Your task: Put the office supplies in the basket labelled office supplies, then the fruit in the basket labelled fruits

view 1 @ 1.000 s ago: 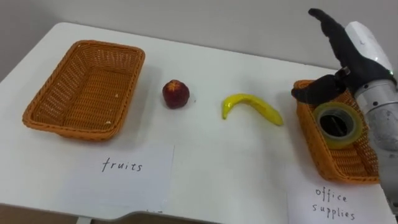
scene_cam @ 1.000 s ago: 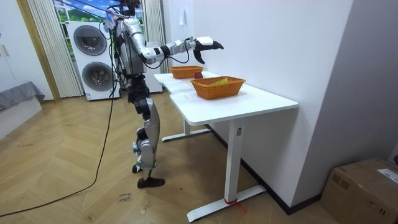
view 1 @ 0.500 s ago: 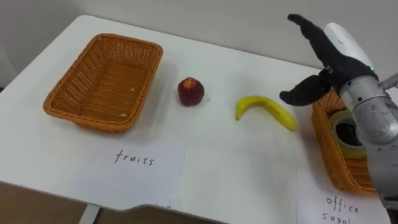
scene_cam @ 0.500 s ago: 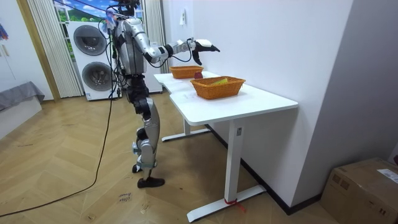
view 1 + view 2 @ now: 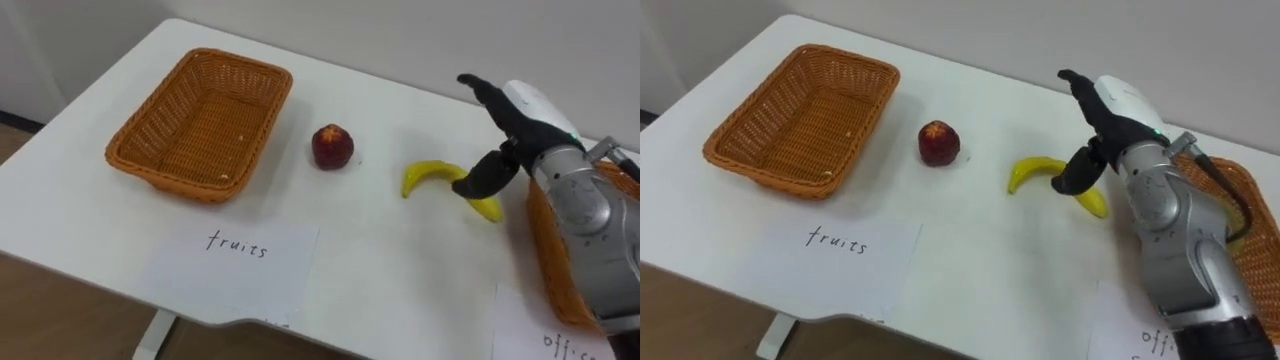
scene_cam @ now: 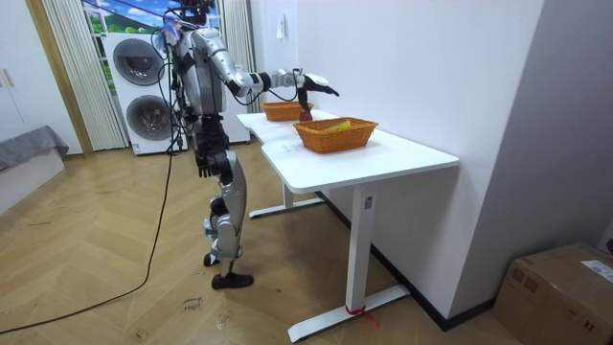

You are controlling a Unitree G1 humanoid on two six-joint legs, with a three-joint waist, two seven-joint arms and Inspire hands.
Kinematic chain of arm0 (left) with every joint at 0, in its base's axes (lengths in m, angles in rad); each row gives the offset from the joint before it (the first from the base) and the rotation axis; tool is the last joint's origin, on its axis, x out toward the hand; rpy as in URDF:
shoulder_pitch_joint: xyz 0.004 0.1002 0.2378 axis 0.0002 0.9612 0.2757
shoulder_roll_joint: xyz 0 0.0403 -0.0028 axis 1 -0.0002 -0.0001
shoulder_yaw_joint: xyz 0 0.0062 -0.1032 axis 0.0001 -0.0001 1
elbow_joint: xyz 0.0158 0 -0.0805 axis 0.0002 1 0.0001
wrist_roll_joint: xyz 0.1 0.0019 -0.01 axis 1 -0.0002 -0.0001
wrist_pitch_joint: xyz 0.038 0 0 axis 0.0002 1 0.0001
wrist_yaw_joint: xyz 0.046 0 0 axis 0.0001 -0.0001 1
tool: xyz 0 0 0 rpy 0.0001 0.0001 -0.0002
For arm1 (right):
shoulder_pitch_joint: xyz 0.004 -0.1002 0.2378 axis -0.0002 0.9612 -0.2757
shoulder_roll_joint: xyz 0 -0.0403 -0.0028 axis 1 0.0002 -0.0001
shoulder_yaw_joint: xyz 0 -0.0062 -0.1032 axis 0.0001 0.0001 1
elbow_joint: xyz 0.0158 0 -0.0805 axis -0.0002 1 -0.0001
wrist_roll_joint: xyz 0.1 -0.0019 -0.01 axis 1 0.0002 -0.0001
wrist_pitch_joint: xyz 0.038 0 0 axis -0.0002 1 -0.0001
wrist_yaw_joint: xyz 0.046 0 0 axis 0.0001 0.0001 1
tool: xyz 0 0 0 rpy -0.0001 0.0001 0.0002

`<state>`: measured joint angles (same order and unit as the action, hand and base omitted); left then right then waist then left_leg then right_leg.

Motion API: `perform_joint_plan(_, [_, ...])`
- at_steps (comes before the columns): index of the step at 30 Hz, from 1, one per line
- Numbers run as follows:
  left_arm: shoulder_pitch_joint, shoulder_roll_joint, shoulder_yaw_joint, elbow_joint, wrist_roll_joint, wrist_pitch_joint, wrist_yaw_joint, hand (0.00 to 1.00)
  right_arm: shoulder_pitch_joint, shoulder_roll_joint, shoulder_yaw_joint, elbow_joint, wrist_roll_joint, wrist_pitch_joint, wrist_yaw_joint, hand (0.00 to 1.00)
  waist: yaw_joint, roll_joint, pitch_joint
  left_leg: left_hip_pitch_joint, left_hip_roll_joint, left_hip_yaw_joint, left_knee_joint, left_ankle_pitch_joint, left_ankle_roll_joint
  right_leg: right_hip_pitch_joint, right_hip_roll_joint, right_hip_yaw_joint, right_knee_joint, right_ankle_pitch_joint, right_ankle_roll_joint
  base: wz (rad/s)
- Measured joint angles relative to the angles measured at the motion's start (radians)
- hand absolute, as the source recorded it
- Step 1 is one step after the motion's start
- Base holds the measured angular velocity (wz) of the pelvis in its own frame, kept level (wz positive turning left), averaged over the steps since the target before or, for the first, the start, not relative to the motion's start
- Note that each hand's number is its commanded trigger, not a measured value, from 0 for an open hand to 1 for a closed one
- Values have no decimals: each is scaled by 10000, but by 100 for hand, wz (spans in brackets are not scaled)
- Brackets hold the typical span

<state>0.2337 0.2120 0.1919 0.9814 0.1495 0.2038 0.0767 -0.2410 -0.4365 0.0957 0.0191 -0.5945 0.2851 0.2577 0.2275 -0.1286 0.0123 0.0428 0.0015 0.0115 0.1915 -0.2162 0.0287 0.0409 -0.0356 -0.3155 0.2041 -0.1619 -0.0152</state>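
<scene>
A yellow banana lies on the white table, right of a red apple. My right hand hovers open just above the banana's right end, fingers straight, thumb hanging down over it. An empty wicker fruit basket stands at the left, behind a paper label reading "fruits". The office supplies basket sits at the right edge, mostly behind my forearm. My left hand hangs by my side in the room view.
A second paper label lies at the table's front right. The wall runs close behind the table. In the room view I stand at the table's long front side, with washing machines behind me.
My right hand has left the office supplies basket, moving left and down to the banana's right end. The camera has turned, so the whole scene slid right.
</scene>
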Motion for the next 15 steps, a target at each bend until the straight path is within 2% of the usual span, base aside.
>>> perform_joint_plan(11, [168,-58,-3,-430,14,352,57,0,-136,1,8,1072,-13,181,-34,0,5,9,6,35,-75,-171,-1,0,2,105,-15,-121,-11,-23,34,4])
perform_joint_plan(15, [251,-57,-2,-706,31,364,63,0,-136,2,9,1590,-21,220,-41,0,11,19,5,6,-89,-174,36,0,4,104,-29,-118,-12,-24,37,0])
